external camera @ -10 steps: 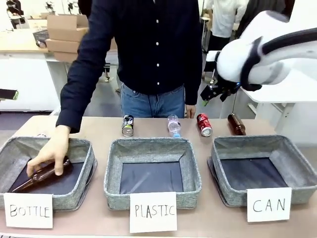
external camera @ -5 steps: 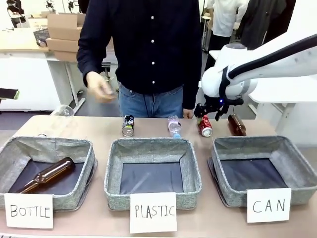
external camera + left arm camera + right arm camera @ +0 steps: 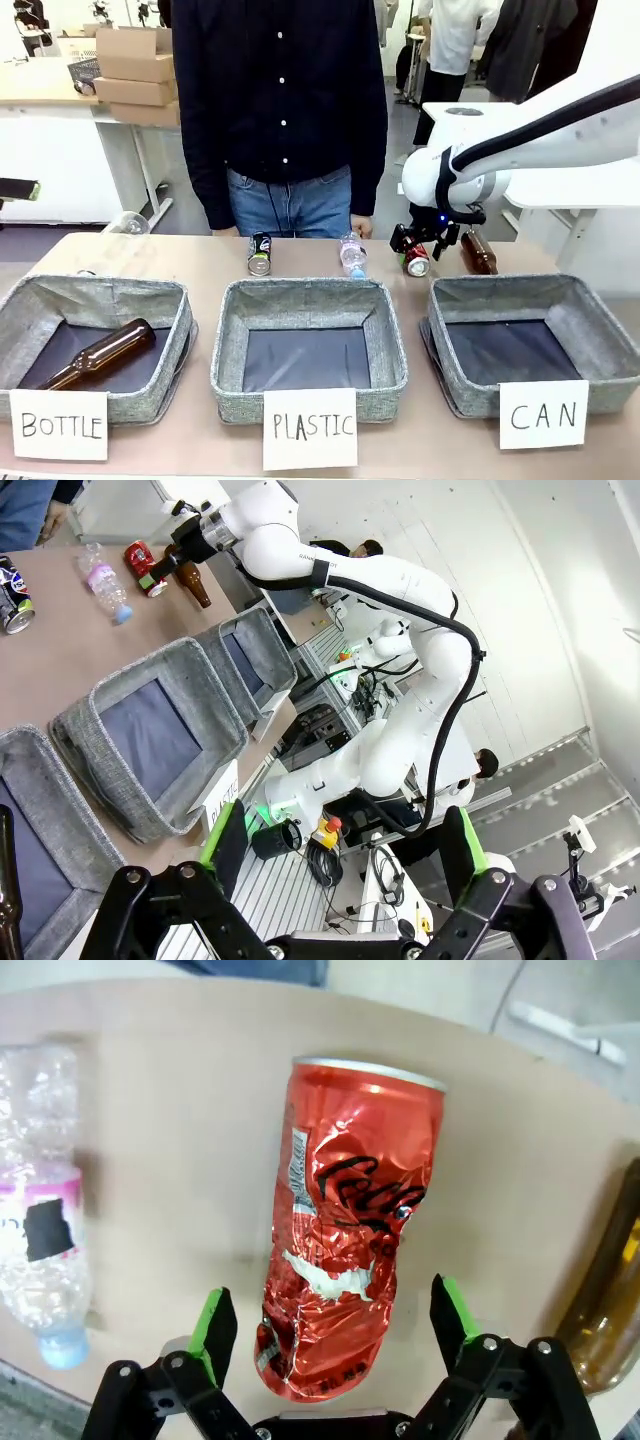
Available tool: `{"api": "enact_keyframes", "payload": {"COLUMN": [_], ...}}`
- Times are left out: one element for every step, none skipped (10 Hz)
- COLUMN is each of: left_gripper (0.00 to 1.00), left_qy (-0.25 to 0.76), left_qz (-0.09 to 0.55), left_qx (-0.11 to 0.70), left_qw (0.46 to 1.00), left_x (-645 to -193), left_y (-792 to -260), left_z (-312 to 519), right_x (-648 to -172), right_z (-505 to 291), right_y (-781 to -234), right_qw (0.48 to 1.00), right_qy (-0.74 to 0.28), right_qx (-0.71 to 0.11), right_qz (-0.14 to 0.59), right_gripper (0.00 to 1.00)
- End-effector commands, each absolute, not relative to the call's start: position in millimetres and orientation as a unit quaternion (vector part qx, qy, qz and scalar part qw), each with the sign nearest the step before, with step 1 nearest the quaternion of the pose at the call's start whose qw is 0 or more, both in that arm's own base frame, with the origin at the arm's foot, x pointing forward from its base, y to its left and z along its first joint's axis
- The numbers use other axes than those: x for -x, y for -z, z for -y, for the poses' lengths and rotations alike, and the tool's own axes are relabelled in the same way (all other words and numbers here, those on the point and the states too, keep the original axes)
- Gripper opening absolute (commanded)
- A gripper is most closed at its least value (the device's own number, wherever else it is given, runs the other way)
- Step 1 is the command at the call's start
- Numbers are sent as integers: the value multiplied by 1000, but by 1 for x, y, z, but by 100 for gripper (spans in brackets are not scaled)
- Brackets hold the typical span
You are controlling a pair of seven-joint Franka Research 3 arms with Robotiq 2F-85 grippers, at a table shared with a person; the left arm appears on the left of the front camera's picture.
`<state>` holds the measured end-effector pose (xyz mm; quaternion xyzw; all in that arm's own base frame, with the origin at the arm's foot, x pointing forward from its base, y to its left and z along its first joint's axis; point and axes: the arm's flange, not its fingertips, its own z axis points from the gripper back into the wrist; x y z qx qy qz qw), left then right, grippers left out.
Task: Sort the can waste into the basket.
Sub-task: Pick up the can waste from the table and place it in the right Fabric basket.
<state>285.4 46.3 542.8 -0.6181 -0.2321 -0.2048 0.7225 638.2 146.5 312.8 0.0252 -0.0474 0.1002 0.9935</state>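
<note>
right fingers (image 3: 215, 1330) spread, one on either side of the red can (image 3: 350, 1230) (image 3: 415, 263), pads not yet pressing it. the can lies dented on its side at the far edge of the counter (image 3: 200, 262), between a plastic bottle (image 3: 351, 255) and a brown bottle (image 3: 478, 251), just behind the can basket (image 3: 600, 310). we note the black-and-blue can (image 3: 259, 254) further left, behind the plastic basket (image 3: 225, 320). left fingers (image 3: 225, 840) spread, holding nothing.

Can (image 3: 416, 264) lies behind basket (image 3: 465, 392), beside a bottle (image 3: 478, 252).
</note>
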Motion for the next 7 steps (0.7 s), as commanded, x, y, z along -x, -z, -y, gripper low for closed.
{"api": "enact_keyframes", "payload": {"left_gripper": [100, 100, 100, 100, 100, 100, 100], "left_qy": [211, 211, 211, 211, 211, 211, 211], "left_qz": [242, 242, 242, 242, 242, 242, 242], "left_qx": [624, 624, 624, 624, 624, 624, 624], "left_qw": [712, 712, 712, 712, 712, 712, 712], "left_x": [-286, -286, -286, -286, -286, -286, -286], "left_y": [-546, -546, -546, -546, -546, -546, -546], "left_z": [-45, -45, -45, -45, -45, -45, -45], "right_x": [-644, -644, -643, -643, -643, -643, -644], "right_z": [-150, -150, -151, -151, -151, -151, -150], "right_y": [-316, -313, -311, -311, -312, -312, -312], "right_qw": [994, 993, 993, 993, 993, 993, 995], "right_qy": [-104, -105, -106, -107, -107, -107, -95], "right_qx": [-8, -10, -12, -14, -15, -15, -13], "right_qz": [39, 42, 42, 43, 43, 43, 42], "right_gripper": [53, 43, 0, 0, 0, 17, 6]}}
